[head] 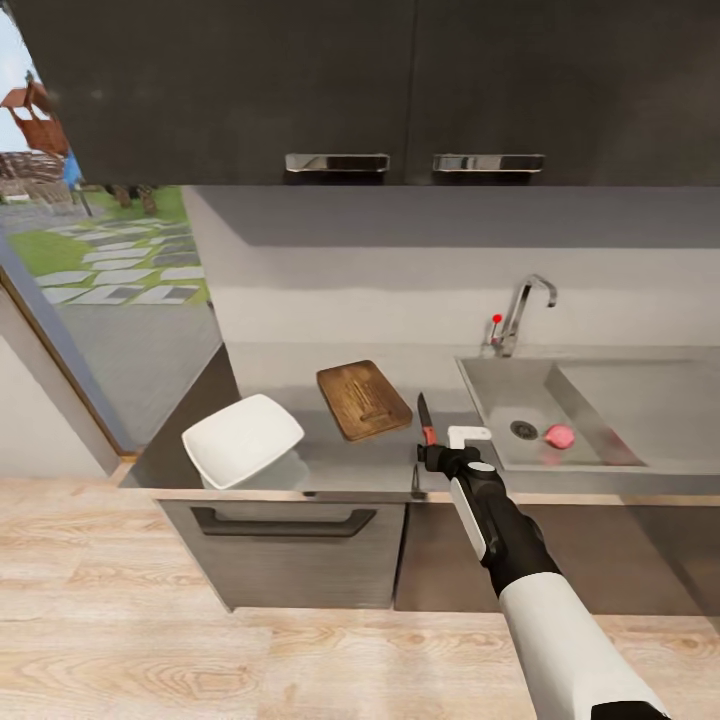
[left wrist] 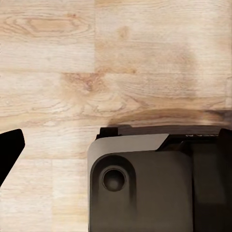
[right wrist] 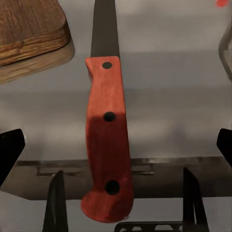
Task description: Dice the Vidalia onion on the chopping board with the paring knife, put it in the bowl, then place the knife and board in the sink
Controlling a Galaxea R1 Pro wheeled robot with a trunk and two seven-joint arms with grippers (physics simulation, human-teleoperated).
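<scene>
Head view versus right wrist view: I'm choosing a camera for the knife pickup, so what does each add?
The head view alone gives the bowl, the sink and the pink onion lying in it. The right wrist view alone gives the three dark rivets on the knife handle, which lies between the open right gripper fingers. Both show the knife, the chopping board and the countertop.

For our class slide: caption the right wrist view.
Open jaws straddle the paring knife lying on the countertop beside the chopping board.
</scene>
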